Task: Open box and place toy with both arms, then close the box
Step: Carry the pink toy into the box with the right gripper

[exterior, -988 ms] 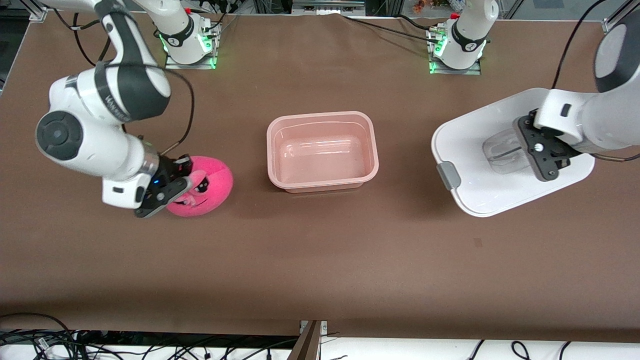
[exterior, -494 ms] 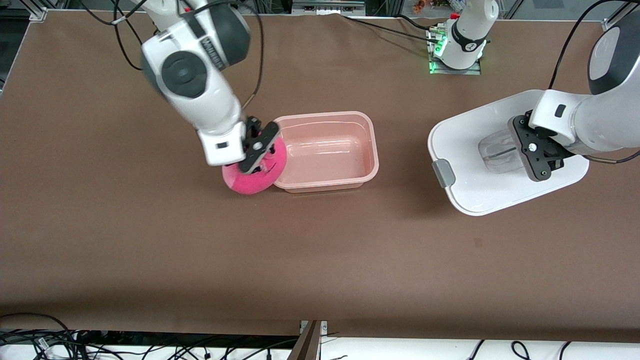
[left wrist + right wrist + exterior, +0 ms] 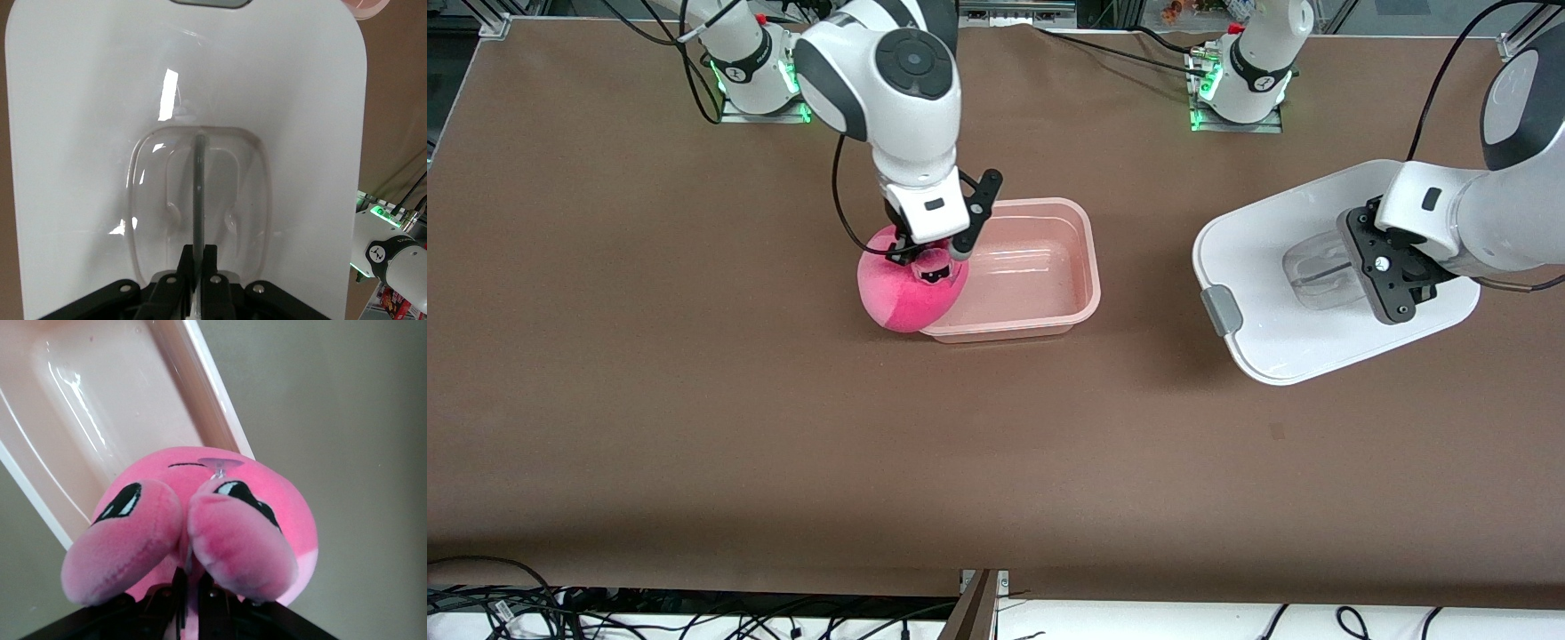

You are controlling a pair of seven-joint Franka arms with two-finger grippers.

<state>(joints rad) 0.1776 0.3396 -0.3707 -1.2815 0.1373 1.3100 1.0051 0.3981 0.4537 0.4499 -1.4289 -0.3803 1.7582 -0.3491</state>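
One toy (image 3: 907,293) hangs directly beneath the right gripper (image 3: 932,263), pinched between its closed fingers, over the box (image 3: 1049,311) rim at the right arm's end. One box, open. One lid (image 3: 1263,293) sits under the left gripper (image 3: 1392,271), whose fingers are clamped on the clear handle (image 3: 198,193). Two arms, two grippers.

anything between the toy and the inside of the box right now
Nothing visible does. The right gripper holds the toy over the box rim at the right arm's end, and the tub is open and bare inside. The left gripper holds the lid by its handle, apart from the box.
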